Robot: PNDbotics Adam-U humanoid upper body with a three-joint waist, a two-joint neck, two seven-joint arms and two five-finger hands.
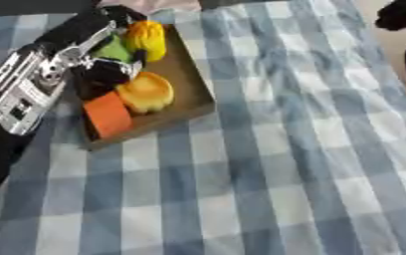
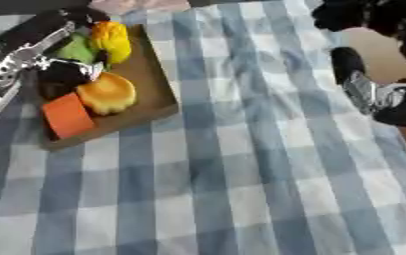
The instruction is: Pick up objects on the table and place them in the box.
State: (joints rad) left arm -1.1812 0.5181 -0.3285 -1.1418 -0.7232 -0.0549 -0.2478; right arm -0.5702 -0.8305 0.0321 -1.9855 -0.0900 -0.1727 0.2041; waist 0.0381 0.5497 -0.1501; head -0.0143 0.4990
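A bare stretch of the blue-checked tablecloth [image 1: 267,189] fills the foreground, with no loose pieces visible on it. Beyond, at the table's left side, the shallow brown box [image 1: 193,82] holds an orange block [image 1: 108,114], a rounded orange-yellow piece [image 1: 147,92], a green piece [image 1: 115,50] and a yellow one [image 1: 147,39]. The left hand [image 1: 102,74] reaches into the box; whether its fingers grip anything cannot be told. The right hand [image 2: 367,92] waits at the table's right edge, grip unclear. The toys look light and smooth, best taken across their broad sides.

box [image 1: 198,84] sits far left on the table [image 1: 267,189], holding several objects [image 1: 146,92].
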